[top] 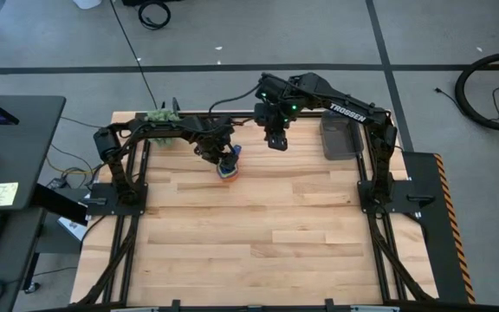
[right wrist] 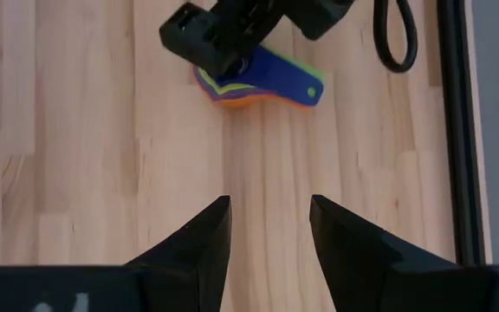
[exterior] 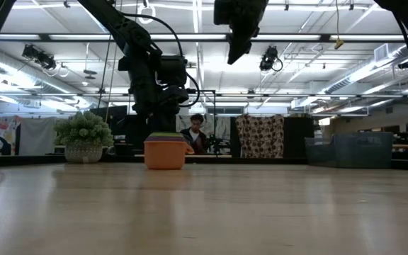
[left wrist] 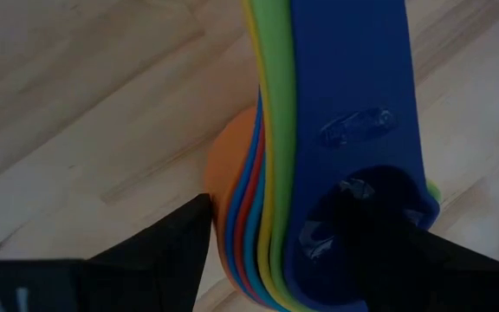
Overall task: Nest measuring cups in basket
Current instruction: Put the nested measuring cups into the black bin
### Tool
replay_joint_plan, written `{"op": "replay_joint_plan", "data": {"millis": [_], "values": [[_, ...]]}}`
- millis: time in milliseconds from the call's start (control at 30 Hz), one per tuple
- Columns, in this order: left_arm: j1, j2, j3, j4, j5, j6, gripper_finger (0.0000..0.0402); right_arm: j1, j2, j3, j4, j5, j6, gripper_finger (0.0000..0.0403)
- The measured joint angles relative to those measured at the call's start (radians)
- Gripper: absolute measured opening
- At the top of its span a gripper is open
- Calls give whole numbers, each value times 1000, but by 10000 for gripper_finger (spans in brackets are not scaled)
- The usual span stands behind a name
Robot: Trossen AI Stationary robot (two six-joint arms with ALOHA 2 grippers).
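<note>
We see our left gripper [top: 218, 158] seemingly clamped on the nested measuring cups [top: 230, 165], right gripper [top: 276, 139] raised, fingers apart, basket [top: 340, 138] well apart.

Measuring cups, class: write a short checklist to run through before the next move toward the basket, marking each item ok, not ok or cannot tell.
1. Cups nested in one stack: ok. The measuring cups sit stacked on the table, orange at the bottom.
2. Left gripper over the stack: ok, right at the cups.
3. Firm grasp on the stack: cannot tell. In the left wrist view the fingers flank the cups, but contact is unclear.
4. Right gripper out of the way: ok, open and raised above the table beside the stack.
5. Basket reachable: ok, it stands at the table's far right edge.
6. Basket empty: cannot tell.
</note>
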Motion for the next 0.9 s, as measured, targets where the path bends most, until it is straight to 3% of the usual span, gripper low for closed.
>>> {"op": "replay_joint_plan", "data": {"millis": [400, 900], "values": [[0, 0, 0, 1, 0, 1, 252, 0, 0, 0, 177, 0, -8, 165], [0, 0, 0, 10, 5, 1, 252, 0, 0, 0, 678, 0, -8, 165]]}}
